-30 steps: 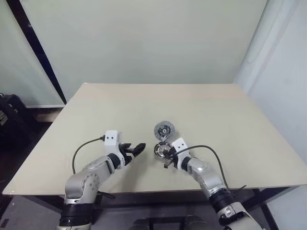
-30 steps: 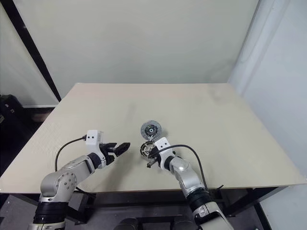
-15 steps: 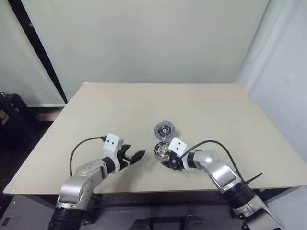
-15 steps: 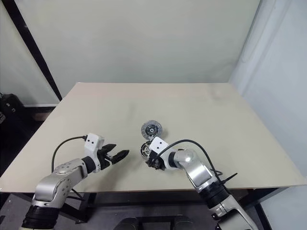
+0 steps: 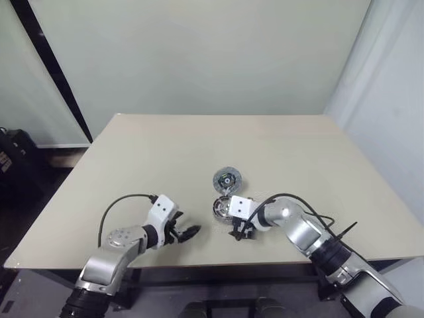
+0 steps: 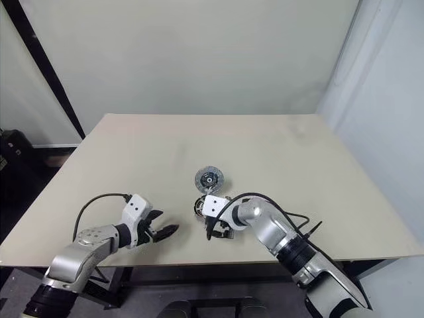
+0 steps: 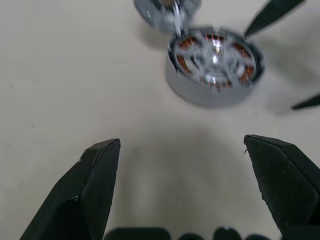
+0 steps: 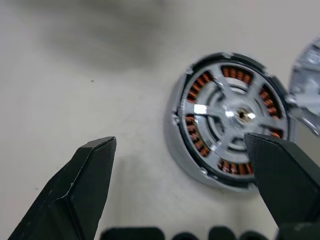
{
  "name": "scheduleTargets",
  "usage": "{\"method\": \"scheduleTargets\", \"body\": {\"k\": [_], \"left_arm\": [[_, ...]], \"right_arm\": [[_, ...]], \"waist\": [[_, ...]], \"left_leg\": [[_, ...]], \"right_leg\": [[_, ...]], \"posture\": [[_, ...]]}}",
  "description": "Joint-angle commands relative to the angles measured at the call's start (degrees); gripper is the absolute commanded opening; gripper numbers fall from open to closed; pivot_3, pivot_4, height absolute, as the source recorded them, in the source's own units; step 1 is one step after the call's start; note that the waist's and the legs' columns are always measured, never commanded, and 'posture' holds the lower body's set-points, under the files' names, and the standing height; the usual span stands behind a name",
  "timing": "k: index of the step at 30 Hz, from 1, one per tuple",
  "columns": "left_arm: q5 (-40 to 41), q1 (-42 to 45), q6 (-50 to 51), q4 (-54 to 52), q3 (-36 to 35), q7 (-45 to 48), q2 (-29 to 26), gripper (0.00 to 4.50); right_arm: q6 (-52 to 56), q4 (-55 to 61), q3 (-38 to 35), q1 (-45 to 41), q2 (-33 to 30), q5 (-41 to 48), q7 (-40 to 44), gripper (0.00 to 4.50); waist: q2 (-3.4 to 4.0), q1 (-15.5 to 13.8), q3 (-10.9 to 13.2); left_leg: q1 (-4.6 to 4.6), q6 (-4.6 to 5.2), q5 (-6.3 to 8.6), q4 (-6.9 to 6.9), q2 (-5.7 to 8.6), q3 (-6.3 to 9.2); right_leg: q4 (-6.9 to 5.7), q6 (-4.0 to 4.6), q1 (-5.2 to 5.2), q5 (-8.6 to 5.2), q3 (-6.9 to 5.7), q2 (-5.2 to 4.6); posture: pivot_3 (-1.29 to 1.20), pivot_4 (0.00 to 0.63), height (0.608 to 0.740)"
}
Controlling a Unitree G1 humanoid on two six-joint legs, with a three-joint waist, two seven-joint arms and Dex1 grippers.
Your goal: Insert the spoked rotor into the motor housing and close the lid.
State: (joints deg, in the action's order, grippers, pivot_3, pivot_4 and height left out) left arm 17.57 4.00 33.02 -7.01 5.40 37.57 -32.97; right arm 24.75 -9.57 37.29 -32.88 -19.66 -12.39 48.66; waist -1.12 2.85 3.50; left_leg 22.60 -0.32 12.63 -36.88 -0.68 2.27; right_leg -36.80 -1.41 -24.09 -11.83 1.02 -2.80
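Now that your right gripper (image 5: pixel 240 233) has let go, its two black fingers (image 8: pixel 82 192) stand wide apart above the table (image 5: pixel 132 165), where a second ago they were pinched together at the near edge of the motor housing (image 8: pixel 231 119). The right wrist has rolled since then, and the forearm now reaches in from further to the right, with the white camera block lying just over the near side of the housing in the head views.

The rotor (image 8: pixel 235 116) sits inside the housing: you can see its pale spokes crossing the middle, a dark rim around them, and the copper windings showing through the gaps. In the right wrist view one finger overlaps the near edge of the housing; whether it touches, you cannot tell. The housing rests flat on the table, slightly right of centre and toward the near edge.

The lid (image 5: pixel 226 179) stands open on its hinge at the far side of the housing, not yet on it. Its place matches the earlier frames, as does the housing's.

Your left gripper (image 5: pixel 183 232) is spread wide and holds nothing. It has drawn back toward the near edge of the table and rolled since a second ago, and it now points toward the housing from the left, well apart from it. The left wrist view shows the housing (image 7: pixel 214 65) beyond the two open fingers (image 7: pixel 95 175), with bare table between them.
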Motion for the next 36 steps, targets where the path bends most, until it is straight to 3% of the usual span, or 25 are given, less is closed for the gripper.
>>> {"method": "scheduleTargets", "body": {"k": [1, 10, 13, 18, 24, 30, 36], "left_arm": [[-1.22, 0.76, -1.70, -0.30, -0.46, 0.40, -0.22, 4.25], [-2.06, 0.93, -1.92, -0.28, -0.50, 0.21, 0.73, 4.25], [-2.59, 1.38, -2.22, 0.42, 0.10, 0.93, 0.45, 4.25], [-3.52, 2.72, -1.88, 1.92, 1.50, 2.31, 0.85, 4.25], [-2.40, 4.15, 2.16, 2.06, -0.01, 1.35, 2.54, 2.26], [-2.46, 5.02, 4.89, 2.59, -1.26, -0.15, 2.79, 0.11], [-2.73, 4.56, 5.36, 1.98, -2.16, -1.94, 3.54, 0.00]], "right_arm": [[-2.18, 0.21, 0.61, -1.83, 0.50, -1.66, 1.05, 4.47], [-4.41, -4.52, 0.81, -1.66, 1.65, -3.44, 0.56, 4.47], [-5.71, -7.36, 0.41, -1.95, 2.33, -3.95, -0.29, 3.83], [-7.61, -9.49, -0.40, -2.07, 3.17, -4.25, -1.32, 2.15], [-8.72, -9.29, -1.38, -2.13, 3.90, -4.33, -2.01, 0.11], [-6.19, -7.22, -3.26, -1.75, 5.07, -2.76, -1.43, 0.08], [8.29, 1.19, -6.18, 0.17, 8.17, -0.54, -1.28, 0.08]], "waist": [[0.00, 0.01, 0.00], [-0.01, 0.01, 0.00], [-0.01, 0.01, -0.01], [0.00, 0.01, -0.02], [-0.03, 0.02, -0.04], [-0.02, 0.03, -0.03], [-0.02, 0.01, -0.03]], "left_leg": [[-0.01, 0.00, 0.00, 0.00, -0.01, 0.00], [-0.04, 0.01, -0.01, -0.05, -0.01, 0.00], [-0.07, 0.01, -0.01, -0.04, -0.01, 0.00], [-0.13, 0.01, -0.01, -0.06, -0.01, 0.00], [-0.15, 0.02, -0.02, -0.10, -0.01, 0.02], [-0.17, 0.04, -0.04, -0.11, -0.01, 0.03], [-0.10, 0.04, -0.04, -0.11, 0.00, 0.07]], "right_leg": [[0.00, 0.00, 0.00, 0.00, 0.00, 0.00], [-0.02, 0.00, 0.04, 0.00, 0.00, 0.00], [-0.07, -0.01, 0.04, 0.01, 0.00, 0.00], [-0.10, -0.01, 0.11, 0.01, 0.00, 0.01], [-0.10, -0.02, 0.18, 0.01, 0.00, 0.01], [-0.19, -0.02, 0.14, 0.01, 0.00, 0.03], [-0.20, -0.03, 0.10, 0.02, 0.00, 0.02]], "posture": [[0.00, 0.000, 0.740], [0.00, 0.000, 0.740], [0.00, 0.000, 0.740], [0.00, 0.000, 0.740], [0.00, 0.000, 0.740], [0.00, 0.000, 0.740], [0.00, 0.000, 0.740]]}}
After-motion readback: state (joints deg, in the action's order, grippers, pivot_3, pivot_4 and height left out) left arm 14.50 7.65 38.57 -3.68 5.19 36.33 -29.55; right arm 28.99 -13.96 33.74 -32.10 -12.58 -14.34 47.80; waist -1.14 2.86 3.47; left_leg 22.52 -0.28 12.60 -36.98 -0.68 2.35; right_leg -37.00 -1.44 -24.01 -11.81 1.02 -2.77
